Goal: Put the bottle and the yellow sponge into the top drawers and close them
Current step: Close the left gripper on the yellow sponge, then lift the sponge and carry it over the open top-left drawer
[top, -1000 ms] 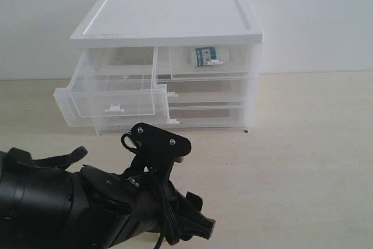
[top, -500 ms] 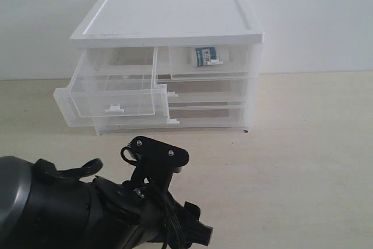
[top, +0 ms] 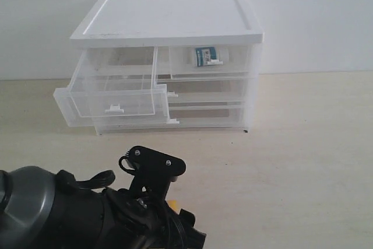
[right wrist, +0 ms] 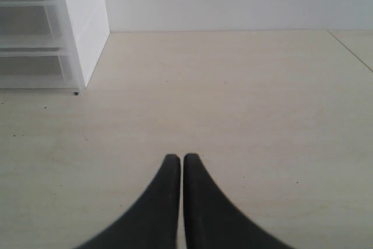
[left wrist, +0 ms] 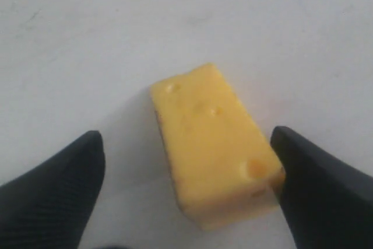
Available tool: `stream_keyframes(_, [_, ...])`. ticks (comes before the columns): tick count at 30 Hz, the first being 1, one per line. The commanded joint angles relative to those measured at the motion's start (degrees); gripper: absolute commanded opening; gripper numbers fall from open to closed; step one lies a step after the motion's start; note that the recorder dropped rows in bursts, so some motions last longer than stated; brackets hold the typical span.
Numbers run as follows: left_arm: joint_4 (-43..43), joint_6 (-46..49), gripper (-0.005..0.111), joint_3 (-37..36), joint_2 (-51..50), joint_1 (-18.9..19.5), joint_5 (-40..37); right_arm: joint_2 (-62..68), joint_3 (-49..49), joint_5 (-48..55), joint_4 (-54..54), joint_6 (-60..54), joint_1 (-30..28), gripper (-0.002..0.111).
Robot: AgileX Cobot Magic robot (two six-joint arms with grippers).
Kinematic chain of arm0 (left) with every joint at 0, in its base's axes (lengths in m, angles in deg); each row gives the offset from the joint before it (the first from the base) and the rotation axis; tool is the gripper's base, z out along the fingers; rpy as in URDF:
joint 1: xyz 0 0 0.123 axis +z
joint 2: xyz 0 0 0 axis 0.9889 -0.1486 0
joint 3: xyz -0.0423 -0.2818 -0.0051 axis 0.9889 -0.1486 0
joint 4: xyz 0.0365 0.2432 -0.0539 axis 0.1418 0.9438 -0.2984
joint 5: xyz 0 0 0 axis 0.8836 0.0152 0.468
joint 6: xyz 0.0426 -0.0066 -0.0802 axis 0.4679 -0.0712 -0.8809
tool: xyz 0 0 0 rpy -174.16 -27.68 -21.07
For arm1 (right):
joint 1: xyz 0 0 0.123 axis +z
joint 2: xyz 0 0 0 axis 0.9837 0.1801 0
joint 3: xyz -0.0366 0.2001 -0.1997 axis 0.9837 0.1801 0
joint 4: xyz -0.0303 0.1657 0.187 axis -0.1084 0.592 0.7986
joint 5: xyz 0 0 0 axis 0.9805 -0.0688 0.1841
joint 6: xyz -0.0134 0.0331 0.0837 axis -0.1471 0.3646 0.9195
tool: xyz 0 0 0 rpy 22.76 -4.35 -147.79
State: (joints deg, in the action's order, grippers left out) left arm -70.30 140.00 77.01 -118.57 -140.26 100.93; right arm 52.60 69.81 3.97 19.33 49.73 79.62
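A white plastic cabinet point(top: 169, 18) is standing at the back of a pale table point(right wrist: 262, 97). Its left top drawer point(top: 113, 88), as the exterior view shows it, is sticking well out and holding nothing, probably left that way so something can be dropped straight in from above. The right top drawer point(top: 236, 67) is sitting flush and shut, with the bottle point(top: 205, 56) lying on its side inside it, showing through the translucent front.

The yellow sponge point(left wrist: 213, 144) is lying flat on the table in front of the cabinet, well apart from the waiting drawer. The left gripper point(left wrist: 186, 138) is hanging over it with its claw spread wide, one dark finger on each side of the block. One finger is just beside the sponge's near corner (whether it is touching, the wrist view is too close to tell), while the other is standing clear. The straddling pose suggests a pinch across the sponge's narrow width is being lined up. In the exterior view the left arm point(top: 70, 214) is hiding all but a sliver of yellow.

The right gripper point(right wrist: 178, 158) is hovering well above bare table off to the cabinet's side, its claw pressed closed on nothing, seemingly parked out of the way.
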Motion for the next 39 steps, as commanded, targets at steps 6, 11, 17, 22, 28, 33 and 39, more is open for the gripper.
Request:
stream_keyframes(6, [-0.28, 0.72, 0.071, 0.24, 1.83, -0.34, 1.61, -0.35, -0.05, -0.46, -0.48, -0.12, 0.00, 0.000])
stream_keyframes(11, [-0.28, 1.46, 0.062, 0.24, 1.72, -0.34, 0.03, -0.35, -0.05, -0.46, -0.48, -0.12, 0.00, 0.000])
stream_keyframes(17, [-0.28, 1.24, 0.057, 0.24, 1.31, -0.12, -1.14, -0.35, -0.05, -0.46, -0.48, -0.12, 0.00, 0.000])
stream_keyframes(22, [1.42, 1.24, 0.017, 0.24, 1.31, -0.13, -0.24, -0.35, -0.05, -0.46, -0.48, -0.12, 0.00, 0.000])
stream_keyframes(28, [2.75, 2.70, 0.004, 0.24, 1.70, -0.25, -0.49, -0.35, -0.05, -0.46, -0.48, -0.12, 0.00, 0.000])
stream_keyframes(33, [2.16, 7.61, 0.004, 0.24, 5.49, -2.71, -1.13, -0.35, -0.05, -0.46, -0.48, -0.12, 0.00, 0.000])
stream_keyframes(39, [-0.17, 20.14, 0.004, -0.36, 13.48, -4.72, -6.33, -0.35, -0.05, -0.46, -0.48, -0.12, 0.00, 0.000])
